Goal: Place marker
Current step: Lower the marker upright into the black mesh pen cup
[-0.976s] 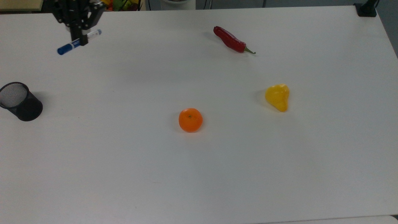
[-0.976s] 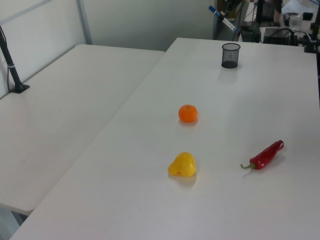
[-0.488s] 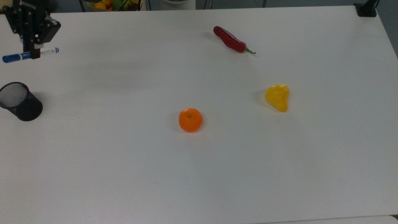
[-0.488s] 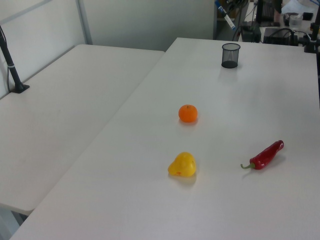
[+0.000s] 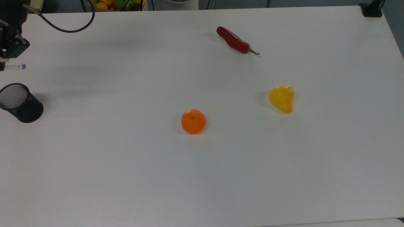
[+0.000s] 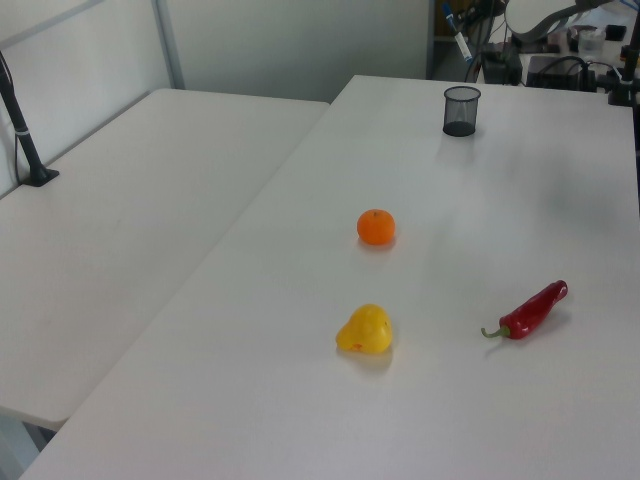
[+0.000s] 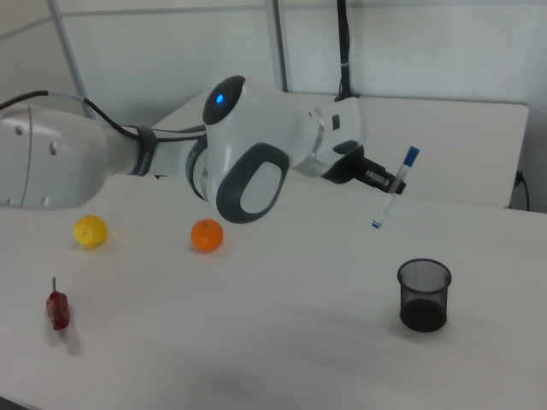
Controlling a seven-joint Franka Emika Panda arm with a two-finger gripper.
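Three pieces of produce sit spread out on the white surface (image 5: 221,176): a red chili (image 5: 235,41) toward the far edge in the top view, a yellow pepper (image 5: 282,98) off to the top view's right, and an orange (image 5: 193,121) roughly mid-surface. All three are well apart from each other. Over at the top view's left edge there's a black mesh pen cup (image 5: 19,102) standing upright, mouth open. The arm (image 7: 256,154) reaches out across the right view, and its pincer (image 7: 386,182) is clamped around the middle of the marker (image 7: 394,189), which is held up in the air, clear of the surface. In the right view the marker hangs steeply tilted, blue cap on top and the small blue tip pointing down, above the pen cup (image 7: 423,295) and a little toward the right view's left of it, not touching it. In the top view just the white tip end of the marker (image 5: 15,66) pokes out past the pincer body at the frame's left edge, a bit beyond the cup. In the left view the marker (image 6: 460,40) shows up small behind the cup (image 6: 461,110) at the far end of the surface.
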